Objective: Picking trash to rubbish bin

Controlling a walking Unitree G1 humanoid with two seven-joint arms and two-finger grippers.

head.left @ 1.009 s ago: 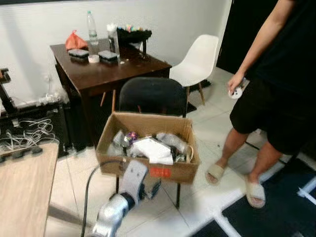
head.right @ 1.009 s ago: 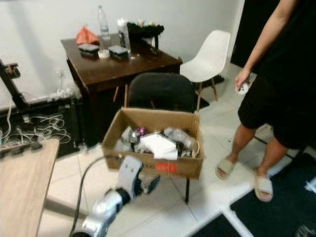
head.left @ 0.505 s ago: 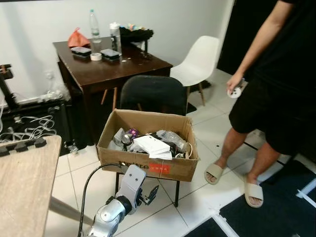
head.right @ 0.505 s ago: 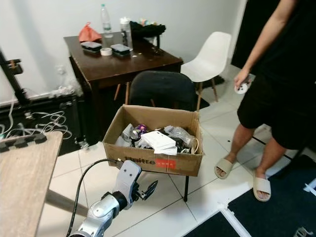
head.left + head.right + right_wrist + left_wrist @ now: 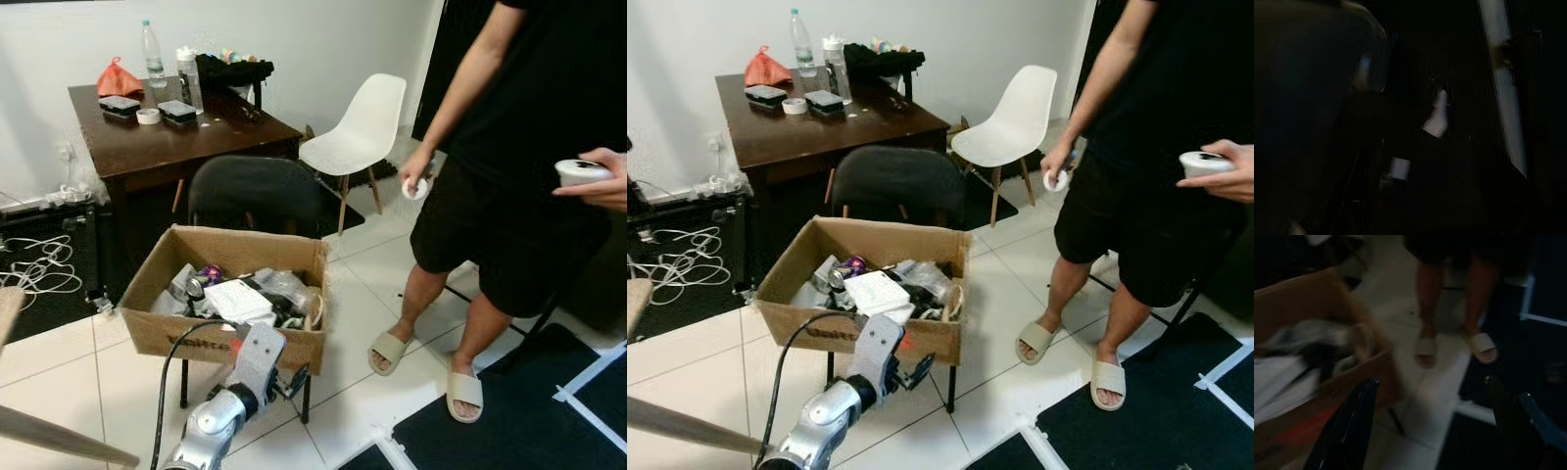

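The cardboard box serves as the rubbish container. It rests on the seat of a dark chair and is full of mixed trash: white paper, crumpled clear plastic and dark scraps. A red label is visible on the box's front wall.

The left gripper is held low in front of the box, just below its front wall and beside the chair's front leg. The silver forearm rises from the lower edge of the head views, angled up and toward the box, with a black cable looping alongside it. The two black fingers are spread wide apart with nothing between them; the left wrist view looks past them at the box's corner, the white tile floor and the feet of a person.

The right wrist view is very dark; only pale patches and a light strip can be made out, and the state of the right gripper cannot be determined.

The person stands to the right of the box in black clothing and pale slippers, with a white controller in one hand and a second white object in the other. Behind the chair stand a dark wooden table carrying bottles and small items, and a white chair.
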